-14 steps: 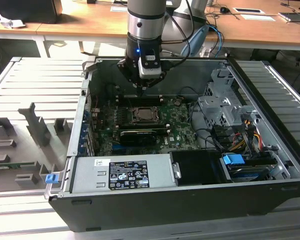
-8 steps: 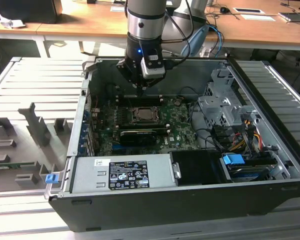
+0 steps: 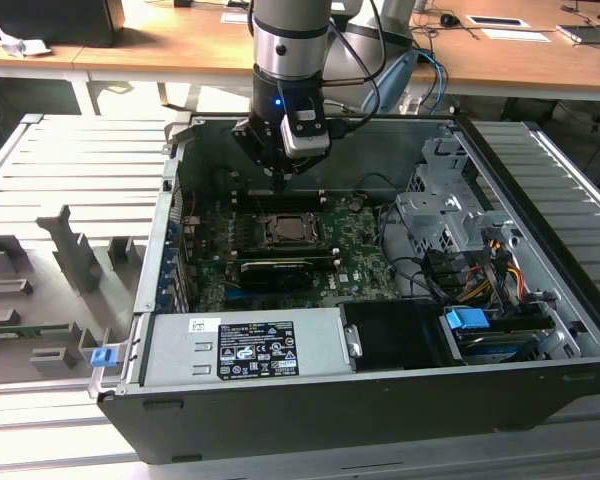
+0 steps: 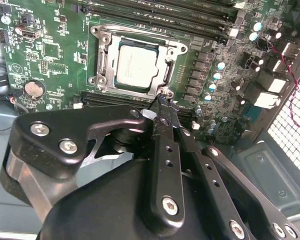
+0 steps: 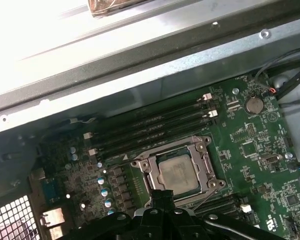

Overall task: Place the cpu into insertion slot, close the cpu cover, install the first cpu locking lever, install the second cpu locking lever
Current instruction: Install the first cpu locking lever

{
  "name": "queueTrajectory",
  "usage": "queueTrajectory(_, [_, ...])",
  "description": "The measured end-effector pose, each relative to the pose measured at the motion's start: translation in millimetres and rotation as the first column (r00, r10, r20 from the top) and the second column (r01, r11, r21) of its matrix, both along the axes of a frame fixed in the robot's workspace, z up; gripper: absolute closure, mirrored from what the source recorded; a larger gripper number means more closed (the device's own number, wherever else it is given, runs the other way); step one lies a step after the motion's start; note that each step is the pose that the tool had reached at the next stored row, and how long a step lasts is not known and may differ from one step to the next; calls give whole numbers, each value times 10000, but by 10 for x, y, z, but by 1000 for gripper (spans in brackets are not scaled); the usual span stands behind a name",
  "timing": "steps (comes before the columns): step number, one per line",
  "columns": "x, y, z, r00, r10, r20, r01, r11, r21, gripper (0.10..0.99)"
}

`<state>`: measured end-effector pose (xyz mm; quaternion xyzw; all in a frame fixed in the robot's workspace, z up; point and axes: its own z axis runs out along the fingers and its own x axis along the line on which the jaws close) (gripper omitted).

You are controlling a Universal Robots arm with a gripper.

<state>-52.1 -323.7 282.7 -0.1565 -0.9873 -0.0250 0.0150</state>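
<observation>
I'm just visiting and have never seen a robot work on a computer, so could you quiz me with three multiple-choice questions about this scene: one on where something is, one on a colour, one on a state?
1. Where is the cpu?
A. In the insertion slot
B. On the desk
C. In the gripper

2. What colour is the motherboard?
A. Red
B. Green
C. White

3. How is the cpu cover?
A. Missing
B. Standing upright
C. Lying down around the chip

Answers: 1 A, the silver chip sits in the socket in both wrist views. 2 B, the board is green. 3 C, the metal frame lies flat around the chip.
</observation>
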Motion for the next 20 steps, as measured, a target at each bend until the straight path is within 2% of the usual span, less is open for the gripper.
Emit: queueTrajectory(20, [-35, 0, 0, 10000, 0, -1, 0, 10000, 0, 980])
